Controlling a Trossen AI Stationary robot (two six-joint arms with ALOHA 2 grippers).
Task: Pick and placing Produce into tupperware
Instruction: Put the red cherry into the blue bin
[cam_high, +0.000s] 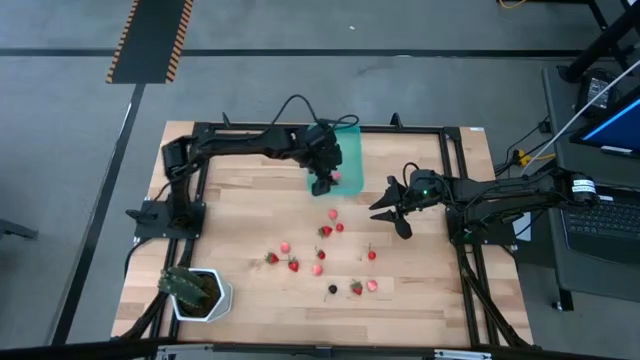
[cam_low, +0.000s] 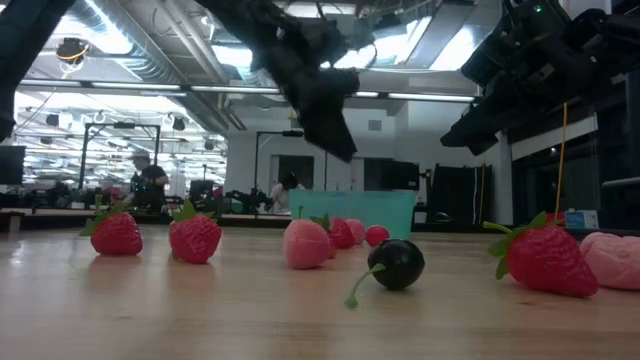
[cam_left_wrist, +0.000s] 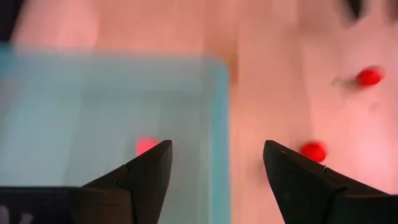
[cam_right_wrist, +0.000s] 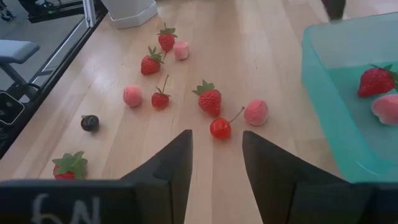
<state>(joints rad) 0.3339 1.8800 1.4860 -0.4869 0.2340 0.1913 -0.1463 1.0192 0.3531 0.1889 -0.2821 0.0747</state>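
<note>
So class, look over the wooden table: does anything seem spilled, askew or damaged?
Nothing stands out. The small red and pink fruits lie loose on the wooden table, waiting to be picked. The translucent teal plastic container sits flat, two fruits inside. The white pot with a green plant stands upright.

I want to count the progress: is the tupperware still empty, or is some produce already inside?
Not empty. The tupperware holds a red strawberry and a pink fruit; many fruits remain on the table.
</note>
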